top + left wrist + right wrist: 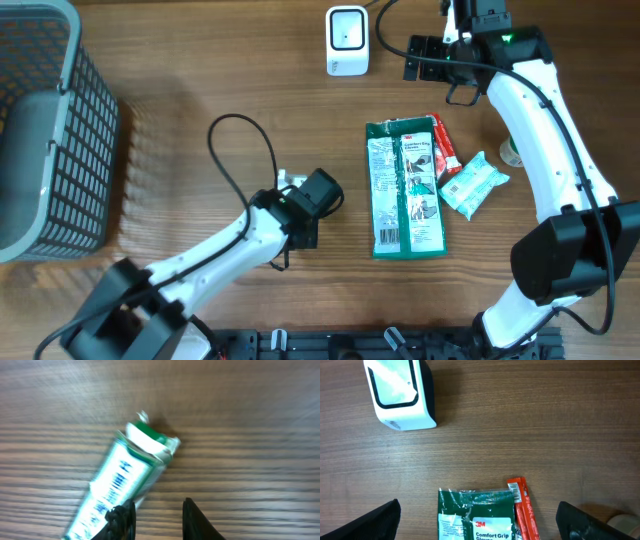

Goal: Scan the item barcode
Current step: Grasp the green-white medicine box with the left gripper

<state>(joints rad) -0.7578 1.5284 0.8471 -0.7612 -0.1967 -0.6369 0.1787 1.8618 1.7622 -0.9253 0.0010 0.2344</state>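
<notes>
One container is sitting on the wooden table [200, 60]: a grey wire basket [85, 120] at the left edge. Inside it only the bare grey floor [30, 170] is showing. The goods are lying loose on the wood. A white-and-green packet [125, 475] is lying flat left of centre. The left gripper [157, 505] is hovering right over it with its jaws narrow and bare wood showing between them. Its left finger [122, 520] is overlapping the packet's edge. A white scanner [347, 40] is standing at the far edge. The right gripper [415, 60] is hanging just beside it, spread wide and holding nothing. A green glove pack [405, 190], a red stick [445, 150] and a small pouch [473, 185] are lying side by side right of centre.
</notes>
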